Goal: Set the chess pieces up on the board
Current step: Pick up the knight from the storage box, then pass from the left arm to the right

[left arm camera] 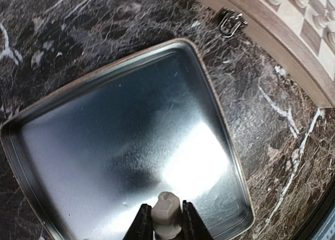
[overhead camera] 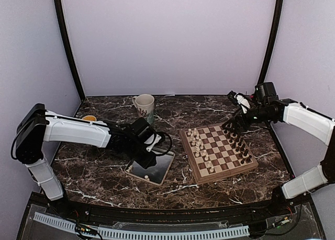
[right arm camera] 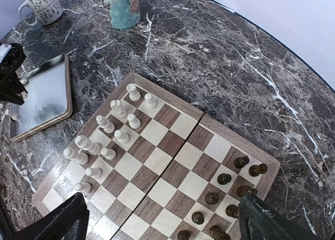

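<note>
A cream chess piece (left arm camera: 166,213) sits between the two black fingers of my left gripper (left arm camera: 166,219), which is shut on it low over the silver tray (left arm camera: 104,120). From above, my left gripper (overhead camera: 148,160) hovers over that tray (overhead camera: 162,169), where another small cream piece (overhead camera: 147,176) stands near the front edge. Several cream chess pieces (right arm camera: 112,130) stand on the left rows of the board (right arm camera: 172,161). My right gripper (right arm camera: 165,227) is open above the board's dark-piece side (overhead camera: 234,126), holding nothing.
Several dark brown pieces (right arm camera: 230,198) fill the board's right rows. A patterned mug (overhead camera: 144,105) and a second mug (overhead camera: 89,118) stand behind the tray. The board's metal latch (left arm camera: 232,23) faces the tray. Walls close in the marble table (overhead camera: 104,172).
</note>
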Action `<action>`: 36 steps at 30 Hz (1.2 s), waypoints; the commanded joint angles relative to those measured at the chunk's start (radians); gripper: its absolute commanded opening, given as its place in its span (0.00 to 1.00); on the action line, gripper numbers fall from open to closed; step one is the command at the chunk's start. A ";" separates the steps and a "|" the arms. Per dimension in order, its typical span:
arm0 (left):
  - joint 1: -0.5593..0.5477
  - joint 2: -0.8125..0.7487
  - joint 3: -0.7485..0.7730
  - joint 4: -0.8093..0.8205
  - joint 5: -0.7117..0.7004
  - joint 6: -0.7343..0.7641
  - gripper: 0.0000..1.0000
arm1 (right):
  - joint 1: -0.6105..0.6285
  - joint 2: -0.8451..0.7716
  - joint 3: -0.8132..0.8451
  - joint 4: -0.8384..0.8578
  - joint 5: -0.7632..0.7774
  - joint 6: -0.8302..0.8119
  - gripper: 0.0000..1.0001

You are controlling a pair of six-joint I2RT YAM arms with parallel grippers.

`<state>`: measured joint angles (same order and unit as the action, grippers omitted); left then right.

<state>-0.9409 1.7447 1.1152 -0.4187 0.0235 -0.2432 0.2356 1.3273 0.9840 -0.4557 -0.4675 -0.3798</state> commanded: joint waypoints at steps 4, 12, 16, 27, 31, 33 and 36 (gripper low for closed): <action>-0.004 -0.152 -0.254 0.550 0.120 0.149 0.13 | 0.001 -0.009 0.018 -0.007 -0.211 0.041 1.00; -0.004 -0.129 -0.334 0.869 0.212 0.165 0.13 | 0.102 0.140 0.191 -0.236 -0.262 -0.017 0.87; -0.007 -0.113 -0.337 0.923 0.217 0.155 0.14 | 0.180 0.270 0.306 -0.339 -0.317 0.015 0.73; -0.051 -0.121 -0.305 0.872 0.127 0.202 0.16 | 0.387 0.554 0.567 -0.489 -0.372 0.058 0.60; -0.059 -0.117 -0.289 0.847 0.134 0.205 0.17 | 0.428 0.608 0.625 -0.507 -0.399 0.054 0.53; -0.062 -0.117 -0.283 0.840 0.137 0.205 0.17 | 0.447 0.624 0.642 -0.512 -0.403 0.052 0.51; -0.068 -0.117 -0.274 0.832 0.142 0.206 0.17 | 0.473 0.645 0.660 -0.518 -0.407 0.049 0.48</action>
<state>-0.9977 1.6306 0.8055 0.4412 0.1642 -0.0547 0.6765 1.9465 1.6009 -0.9398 -0.8391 -0.3309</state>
